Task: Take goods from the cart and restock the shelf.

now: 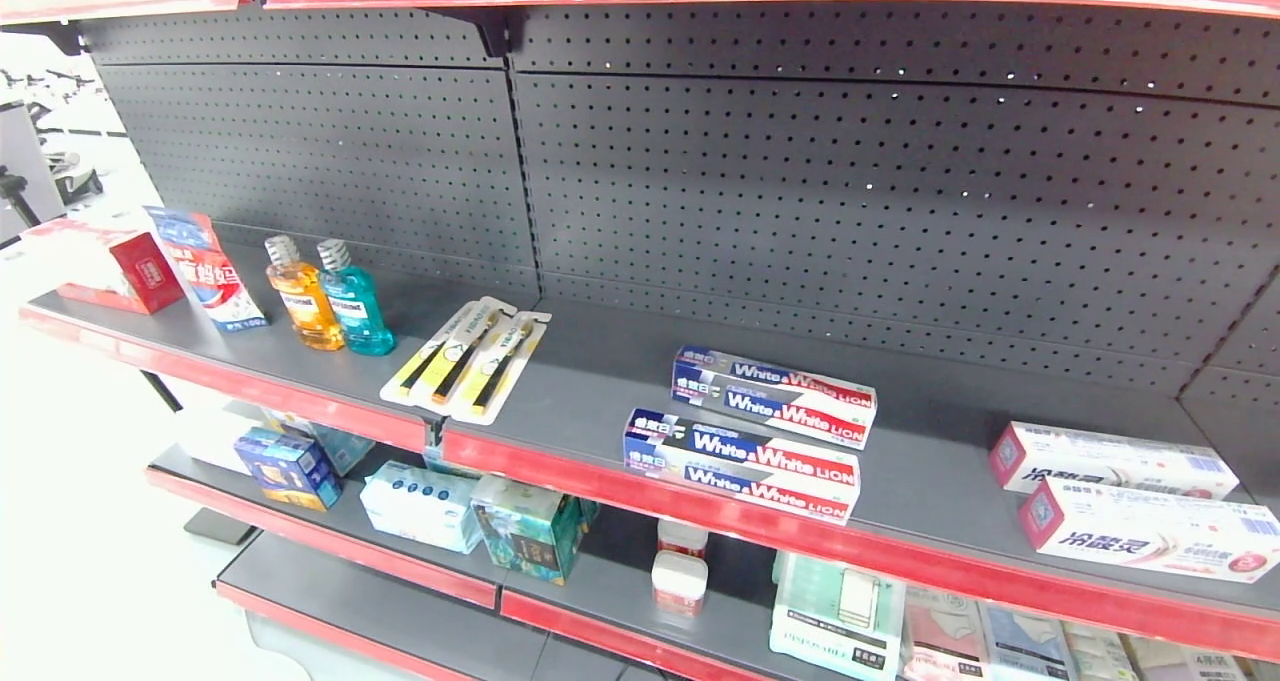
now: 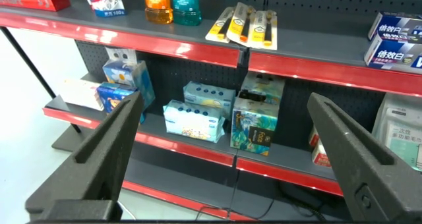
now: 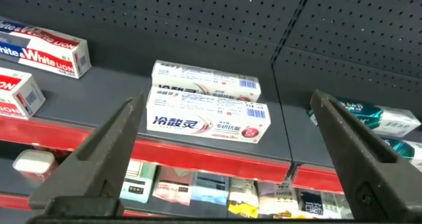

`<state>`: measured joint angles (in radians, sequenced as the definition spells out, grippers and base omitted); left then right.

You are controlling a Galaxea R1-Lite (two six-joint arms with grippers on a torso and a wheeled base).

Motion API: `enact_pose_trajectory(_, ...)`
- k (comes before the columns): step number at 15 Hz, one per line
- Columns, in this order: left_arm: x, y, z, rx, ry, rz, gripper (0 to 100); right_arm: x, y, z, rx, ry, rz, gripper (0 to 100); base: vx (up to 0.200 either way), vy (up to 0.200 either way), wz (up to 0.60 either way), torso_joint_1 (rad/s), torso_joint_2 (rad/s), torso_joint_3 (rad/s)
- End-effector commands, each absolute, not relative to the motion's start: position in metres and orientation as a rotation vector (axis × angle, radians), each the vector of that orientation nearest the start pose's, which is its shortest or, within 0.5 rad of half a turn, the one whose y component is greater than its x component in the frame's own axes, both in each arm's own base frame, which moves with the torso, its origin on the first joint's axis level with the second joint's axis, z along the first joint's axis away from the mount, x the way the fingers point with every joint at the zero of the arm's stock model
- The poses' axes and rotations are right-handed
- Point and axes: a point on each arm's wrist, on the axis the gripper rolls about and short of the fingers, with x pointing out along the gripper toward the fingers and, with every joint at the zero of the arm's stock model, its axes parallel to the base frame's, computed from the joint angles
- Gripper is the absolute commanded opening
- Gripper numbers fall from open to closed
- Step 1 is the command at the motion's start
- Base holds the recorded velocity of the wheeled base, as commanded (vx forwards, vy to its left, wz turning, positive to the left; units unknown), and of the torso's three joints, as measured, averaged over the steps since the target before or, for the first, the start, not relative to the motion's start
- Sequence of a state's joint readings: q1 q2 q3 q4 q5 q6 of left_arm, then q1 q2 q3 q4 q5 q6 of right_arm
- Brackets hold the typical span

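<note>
My left gripper (image 2: 225, 97) and right gripper (image 3: 229, 97) both gape wide, empty. Two white rectangular cardboard toothpaste boxes (image 3: 208, 118) lie flat at the right of the matte grey metal shelf (image 1: 930, 441).

My right fingers (image 3: 356, 165) cover part of the green-and-white boxes (image 3: 389, 118), and the view's edge cuts those off too. My left fingers (image 2: 109, 141) hide part of the blue carton (image 2: 111, 95). The blue-and-white toothpaste boxes (image 3: 39, 53) run off the side in the right wrist view. In the head view the front pink-and-white box (image 1: 1150, 536) is clipped at the edge, the packets (image 1: 1020, 641) under it are cut off below, and glare washes out the red box (image 1: 140, 271).
</note>
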<state>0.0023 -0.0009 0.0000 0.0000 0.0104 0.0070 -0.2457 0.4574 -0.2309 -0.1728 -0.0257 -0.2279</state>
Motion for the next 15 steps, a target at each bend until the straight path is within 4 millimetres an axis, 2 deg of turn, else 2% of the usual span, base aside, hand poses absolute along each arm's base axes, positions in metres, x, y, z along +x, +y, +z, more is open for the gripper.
enact_pose_trajectory(1, -0.023, 0.0, 0.075, 0.008, 0.0, 0.012, 100, 0.02, -0.006, 0.162, -0.22, 0.086, -0.264, 100, 0.0, 0.0, 0.0, 0.0, 0.0, 0.0)
enact_pose_trajectory(11, -0.023, 0.0, 0.075, 0.008, 0.0, 0.012, 100, 0.02, -0.005, 0.157, -0.22, 0.099, -0.255, 100, 0.0, 0.0, -0.6, 0.004, 0.0, 0.001)
enact_pose_trajectory(15, -0.023, 0.0, 0.075, 0.008, 0.0, 0.012, 100, 0.02, -0.004, 0.143, -0.21, 0.124, -0.192, 100, 0.0, 0.0, 0.0, 0.0, 0.0, 0.0)
